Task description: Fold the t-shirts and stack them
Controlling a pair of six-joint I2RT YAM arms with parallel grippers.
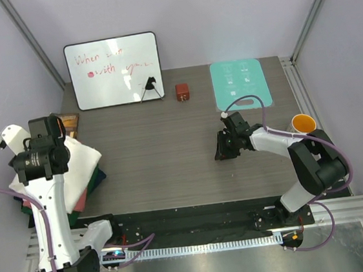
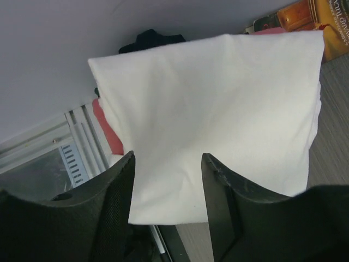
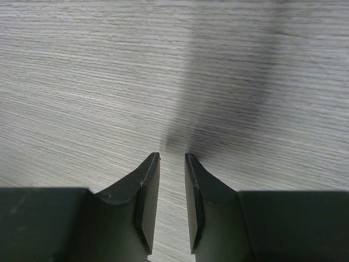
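Now, left gripper point(image 2: 167, 159) hangs over the folded white t-shirt point(image 2: 218, 103), jaws apart, empty; best lift straight up so no corner drags. Right gripper point(image 3: 172, 159) idles, jaws nearly together, empty.

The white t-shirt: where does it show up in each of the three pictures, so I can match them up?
Top external: the white t-shirt lies at the left edge, on top of the pile.
Left wrist: it fills the middle of the picture.
Right wrist: not in it; only bare tabletop shows.
Shared landmark: the salmon-pink shirt peeking out from under the white one in both views that show it.
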